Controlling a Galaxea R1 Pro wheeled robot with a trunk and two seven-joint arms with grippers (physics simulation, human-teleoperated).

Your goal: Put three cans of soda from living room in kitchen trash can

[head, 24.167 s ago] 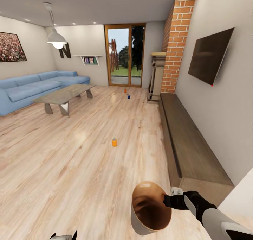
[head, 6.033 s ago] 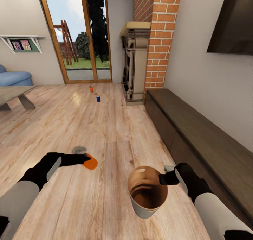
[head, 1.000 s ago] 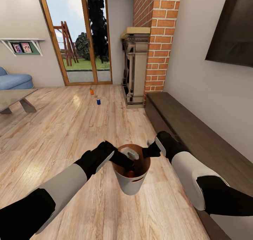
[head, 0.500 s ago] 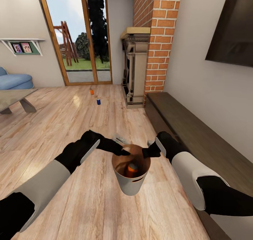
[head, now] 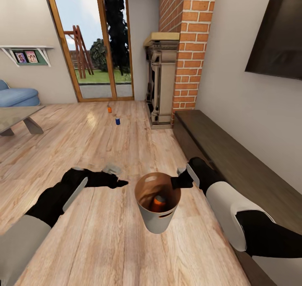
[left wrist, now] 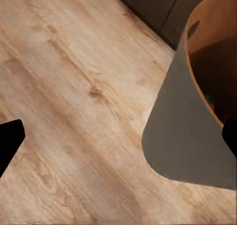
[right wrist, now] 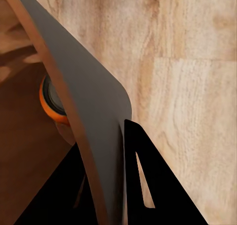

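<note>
The tash can (head: 156,219) hangs a little above the living room's wood floor, pale outside and brown inside. My right gripper (head: 179,182) is shut on its far right rim, and in the right wrist view the gripper (right wrist: 106,185) straddles the bin wall (right wrist: 84,91). One orange can of soda (head: 158,202) lies inside the bin, its grey top (right wrist: 51,101) showing. My left gripper (head: 119,180) hovers open and empty to the bin's left; its wrist view shows the bin's outer wall (left wrist: 187,136). Far off on the floor stand another orange can (head: 109,109) and a blue can (head: 118,121).
A long dark low bench (head: 226,160) runs along the right wall, close beside my right arm. Beyond it stand the fireplace (head: 161,84) and brick chimney (head: 188,47). A coffee table (head: 16,116) and blue sofa (head: 16,96) sit at far left, a glass door (head: 94,47) ahead.
My left gripper let go of the orange can inside the bin, then drew up and away to the left, now empty. The right arm and bin stayed put.
</note>
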